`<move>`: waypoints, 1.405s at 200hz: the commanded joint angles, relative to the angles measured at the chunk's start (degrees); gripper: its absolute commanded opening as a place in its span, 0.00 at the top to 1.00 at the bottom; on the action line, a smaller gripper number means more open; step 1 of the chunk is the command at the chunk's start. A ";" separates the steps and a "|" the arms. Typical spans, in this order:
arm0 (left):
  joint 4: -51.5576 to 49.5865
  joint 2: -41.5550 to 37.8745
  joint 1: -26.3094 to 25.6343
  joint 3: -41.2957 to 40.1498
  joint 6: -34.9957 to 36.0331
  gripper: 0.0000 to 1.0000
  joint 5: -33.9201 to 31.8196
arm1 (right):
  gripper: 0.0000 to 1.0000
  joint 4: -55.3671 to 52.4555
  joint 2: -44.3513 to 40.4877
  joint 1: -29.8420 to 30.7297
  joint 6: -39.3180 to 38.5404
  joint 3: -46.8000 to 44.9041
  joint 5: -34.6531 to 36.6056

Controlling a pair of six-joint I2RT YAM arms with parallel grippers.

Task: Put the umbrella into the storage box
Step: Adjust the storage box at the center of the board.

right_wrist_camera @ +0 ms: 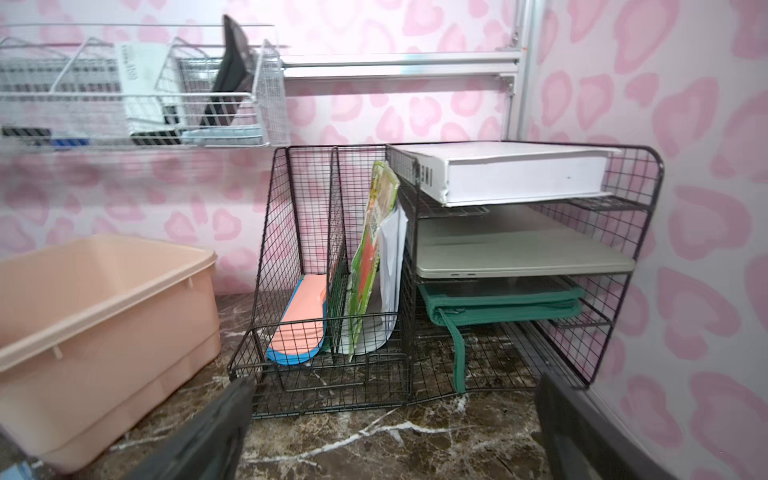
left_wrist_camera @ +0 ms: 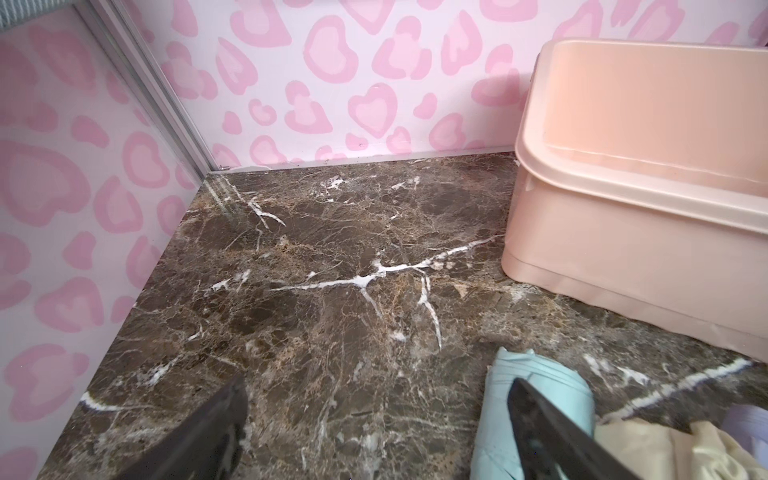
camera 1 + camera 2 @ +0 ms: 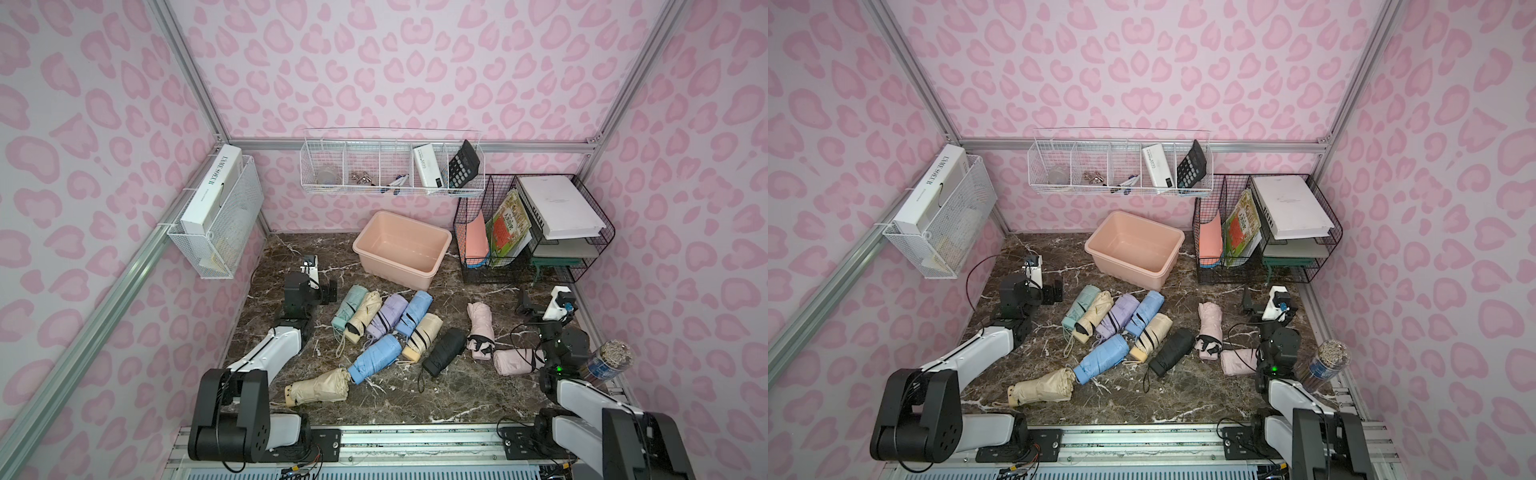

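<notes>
Shows a brown marble table (image 3: 415,390) from above, walled in pink spots. At 12 o'clock, the box (image 3: 397,272), upright, mouth up. Across the middle, ten folded umbrellas (image 3: 376,361), all lying on the table outside the box. Just at the box's 6 o'clock, a touching row: mint umbrella (image 3: 350,306), cream, lilac, blue. Below that row, a second blue and a banded cream; at 8 o'clock, another cream; near centre, a black umbrella (image 3: 444,352); at 3 to 4 o'clock, two pink, one partly hidden behind the right arm.

Between 9 and 10 o'clock, the left gripper (image 2: 378,384), jaws wide apart, clamped on nothing. In its wrist view, one finger (image 2: 548,436) crossing in front of the mint umbrella's end, contact impossible to tell.

At 3 o'clock, the right gripper (image 1: 395,384), jaws likewise wide apart and holding nothing, above bare table, facing a black wire rack (image 1: 309,199) at 2 o'clock. On the back wall above the box, a white wire basket (image 3: 361,170).
</notes>
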 commanded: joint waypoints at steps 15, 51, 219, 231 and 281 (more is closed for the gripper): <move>-13.13 -5.35 0.00 3.86 -5.73 0.02 1.84 | 0.02 -35.45 -8.43 -2.09 16.44 6.60 0.98; -27.95 -9.67 0.00 8.27 -13.31 0.04 6.18 | 0.07 -49.01 -13.01 -1.35 24.32 10.07 -7.17; -57.81 -23.81 -0.11 8.06 -29.50 0.09 15.93 | 0.14 -73.33 31.91 31.57 29.20 61.43 -2.04; -58.67 -24.17 -0.09 8.29 -29.57 0.09 15.49 | 0.14 -75.10 36.26 31.78 29.06 66.61 0.00; -61.19 -24.71 -0.09 9.03 -29.98 0.09 13.82 | 0.27 -88.74 53.95 31.85 28.23 89.96 7.05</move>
